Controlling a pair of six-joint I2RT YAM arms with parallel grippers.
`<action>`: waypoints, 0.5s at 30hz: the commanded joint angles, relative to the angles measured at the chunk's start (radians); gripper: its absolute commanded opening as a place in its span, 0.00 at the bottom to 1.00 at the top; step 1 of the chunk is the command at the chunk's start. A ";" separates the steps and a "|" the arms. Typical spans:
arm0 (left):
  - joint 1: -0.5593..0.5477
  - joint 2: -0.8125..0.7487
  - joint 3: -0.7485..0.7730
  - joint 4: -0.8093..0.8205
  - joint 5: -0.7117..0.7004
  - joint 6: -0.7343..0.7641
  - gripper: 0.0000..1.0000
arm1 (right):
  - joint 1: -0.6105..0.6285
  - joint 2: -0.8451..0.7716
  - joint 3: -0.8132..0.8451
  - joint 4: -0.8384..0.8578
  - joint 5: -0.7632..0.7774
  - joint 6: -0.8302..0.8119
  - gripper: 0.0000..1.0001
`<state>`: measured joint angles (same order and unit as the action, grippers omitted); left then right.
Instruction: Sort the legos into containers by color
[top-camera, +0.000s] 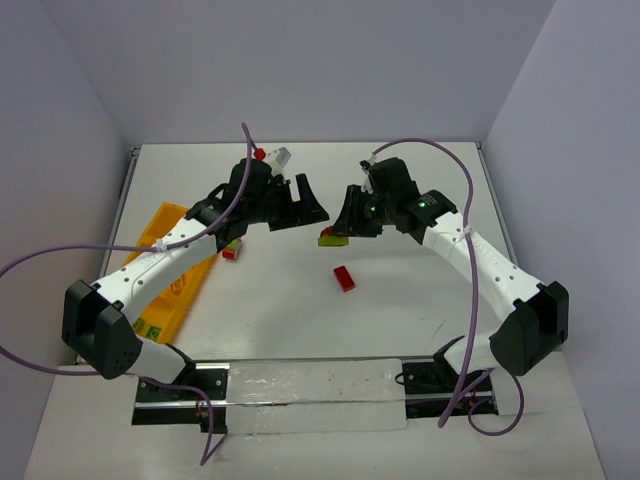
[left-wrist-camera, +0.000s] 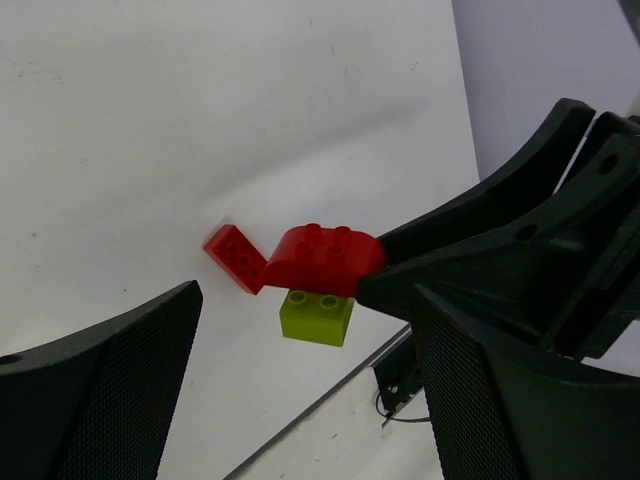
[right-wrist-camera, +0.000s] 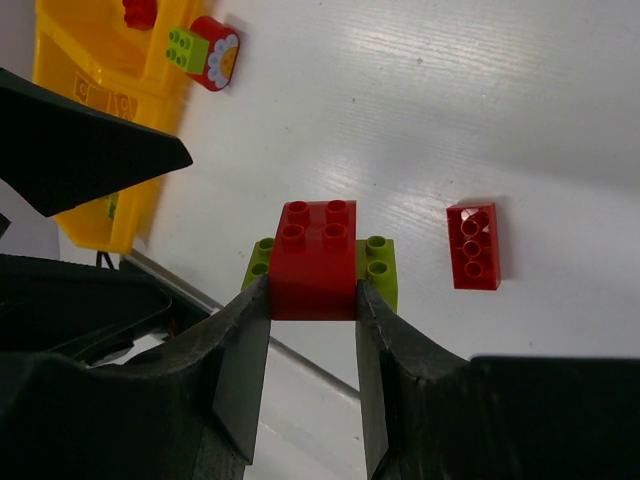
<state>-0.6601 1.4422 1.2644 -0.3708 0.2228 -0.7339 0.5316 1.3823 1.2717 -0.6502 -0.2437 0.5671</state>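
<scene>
Lego clump (top-camera: 333, 238), red on lime, is pinched in my right gripper (top-camera: 340, 228) near the middle of the white table (top-camera: 400, 330). It is held up, well clear of the surface. My left gripper (top-camera: 303, 212) faces it from just beside. A loose red brick (top-camera: 344, 278) lies nearer my bases. A second clump (top-camera: 232, 250) rests beside the orange-yellow tray (top-camera: 172, 300) on my left.

From the left wrist, my left fingers (left-wrist-camera: 100, 400) stand wide apart with nothing between them. Ahead of them, the red top brick (left-wrist-camera: 325, 258) juts from the right gripper, and the lime brick (left-wrist-camera: 317, 317) under it is exposed.

From the right wrist, my right fingers (right-wrist-camera: 240, 350) are clamped on the red top brick's sides. The lime ends poke out to either side below. The tray is well apart, with something red already in it.

I judge the step in hand to be splitting this clump before any dropping. The next move calls for my left jaws to close on the lime brick alone, clear of my right fingers, then peel it off while the right holds firm.
</scene>
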 joint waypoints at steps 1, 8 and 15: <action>-0.012 0.015 -0.006 0.090 0.084 -0.021 0.90 | -0.004 0.015 0.057 0.004 -0.034 0.022 0.00; -0.012 -0.002 -0.061 0.091 0.094 -0.019 0.85 | -0.012 0.041 0.076 0.006 -0.061 0.028 0.00; -0.012 -0.007 -0.085 0.116 0.109 -0.033 0.85 | -0.028 0.075 0.105 -0.001 -0.092 0.032 0.00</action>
<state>-0.6664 1.4502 1.1899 -0.3176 0.2945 -0.7555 0.5153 1.4392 1.3118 -0.6563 -0.3031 0.5868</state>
